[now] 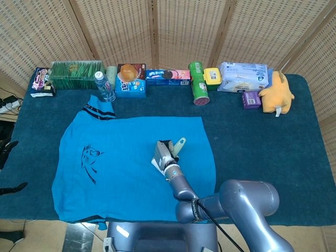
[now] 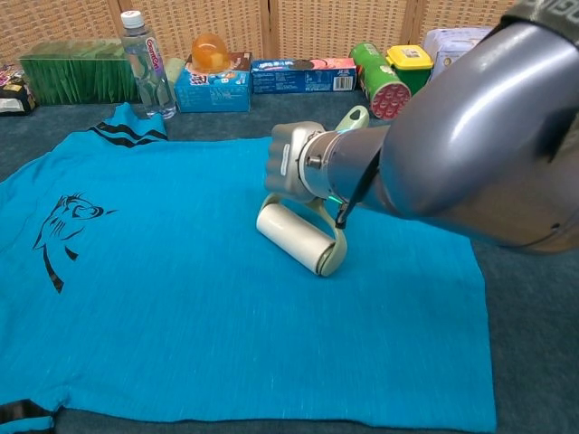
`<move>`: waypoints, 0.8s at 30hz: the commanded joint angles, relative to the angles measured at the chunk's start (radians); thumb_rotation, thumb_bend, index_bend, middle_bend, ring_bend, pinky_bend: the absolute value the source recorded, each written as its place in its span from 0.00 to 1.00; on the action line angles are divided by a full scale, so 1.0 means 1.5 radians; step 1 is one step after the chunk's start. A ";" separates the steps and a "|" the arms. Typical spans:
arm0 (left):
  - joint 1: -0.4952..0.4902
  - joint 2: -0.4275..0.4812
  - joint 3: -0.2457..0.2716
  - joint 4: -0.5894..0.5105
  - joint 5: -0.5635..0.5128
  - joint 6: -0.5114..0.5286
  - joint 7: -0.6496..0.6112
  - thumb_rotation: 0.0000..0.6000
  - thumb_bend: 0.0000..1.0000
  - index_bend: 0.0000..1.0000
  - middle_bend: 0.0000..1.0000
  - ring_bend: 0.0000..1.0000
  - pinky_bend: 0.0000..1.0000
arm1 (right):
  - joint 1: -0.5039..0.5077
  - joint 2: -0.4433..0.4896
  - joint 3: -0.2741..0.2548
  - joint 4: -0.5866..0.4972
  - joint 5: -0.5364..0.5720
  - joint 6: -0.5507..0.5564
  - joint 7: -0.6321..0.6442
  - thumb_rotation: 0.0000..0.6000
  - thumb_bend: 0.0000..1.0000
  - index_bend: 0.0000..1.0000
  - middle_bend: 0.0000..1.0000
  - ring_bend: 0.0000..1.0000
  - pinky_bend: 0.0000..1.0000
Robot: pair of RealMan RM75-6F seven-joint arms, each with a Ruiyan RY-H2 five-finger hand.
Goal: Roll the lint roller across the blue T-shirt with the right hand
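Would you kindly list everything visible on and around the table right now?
T-shirt: one, blue, flat on the table.
Lint roller: one, white with pale green frame, on the T-shirt.
Water bottle: one, clear, by a sleeve.
Green grass box: one, back left.
Snack boxes: several, mixed colours, back row.
Green can: one, lying down.
Wipes pack: one, white-blue, back right.
Plush toy: one, yellow, far right.
Table: one, dark blue cloth.
Right robot hand: grips the roller handle; left partly in view.
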 commanded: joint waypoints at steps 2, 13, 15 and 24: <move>0.000 0.001 0.000 0.000 0.000 0.000 -0.001 1.00 0.12 0.00 0.00 0.00 0.08 | 0.005 0.001 -0.004 -0.007 -0.004 0.003 0.003 1.00 1.00 0.59 0.76 0.87 1.00; -0.001 0.001 0.001 0.001 0.002 -0.003 -0.002 1.00 0.11 0.00 0.00 0.00 0.08 | -0.006 0.024 -0.049 0.007 -0.011 0.007 0.012 1.00 1.00 0.60 0.76 0.87 1.00; -0.001 0.000 0.002 -0.001 0.003 -0.002 0.001 1.00 0.12 0.00 0.00 0.00 0.08 | -0.015 0.033 -0.063 0.016 -0.010 0.008 0.016 1.00 1.00 0.60 0.76 0.87 1.00; -0.001 -0.004 0.003 -0.006 0.003 -0.001 0.017 1.00 0.11 0.00 0.00 0.00 0.08 | -0.054 0.066 -0.099 0.046 -0.046 0.008 0.052 1.00 1.00 0.60 0.76 0.87 1.00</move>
